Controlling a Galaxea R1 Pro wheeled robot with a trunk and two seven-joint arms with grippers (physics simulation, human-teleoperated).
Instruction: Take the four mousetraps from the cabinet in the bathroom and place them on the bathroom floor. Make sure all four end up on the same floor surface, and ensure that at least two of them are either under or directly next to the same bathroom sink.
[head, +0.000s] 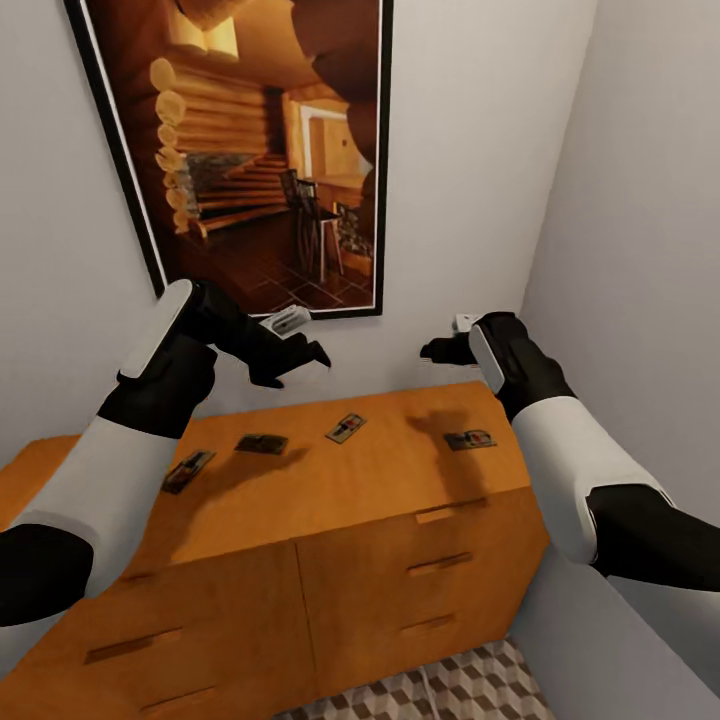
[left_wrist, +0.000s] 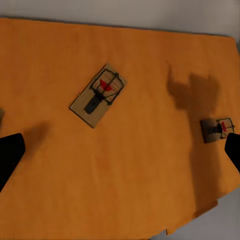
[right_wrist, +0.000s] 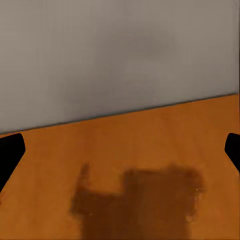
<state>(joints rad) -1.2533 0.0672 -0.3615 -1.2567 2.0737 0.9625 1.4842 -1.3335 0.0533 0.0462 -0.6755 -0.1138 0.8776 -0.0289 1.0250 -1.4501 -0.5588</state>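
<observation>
Nearest, a patch of glossy cube-patterned tile floor (head: 470, 685) shows at the foot of the orange-brown wooden cabinet (head: 380, 580) with its bar-handled drawer fronts. On the cabinet's broad flat top lie four small flat wooden mousetraps with thin metal parts: one (head: 188, 470) left of the middle, a darker one (head: 261, 443) just beyond it, a third (head: 345, 428) about mid-top, and the fourth (head: 469, 439) toward the right end. Above them hang both arms. The left gripper (head: 298, 364) hovers over the middle trap with its black fingers spread wide and empty; the right gripper (head: 440, 350) hangs nearer the grey back wall, its jaws also wide and empty. Behind, a dark-framed log-cabin picture (head: 265, 150) hangs on that wall.

My worry is the traps' thinness: they lie flush on the wood, so a descent that lands off-centre could push one toward an edge or the fingers could slide over it.
</observation>
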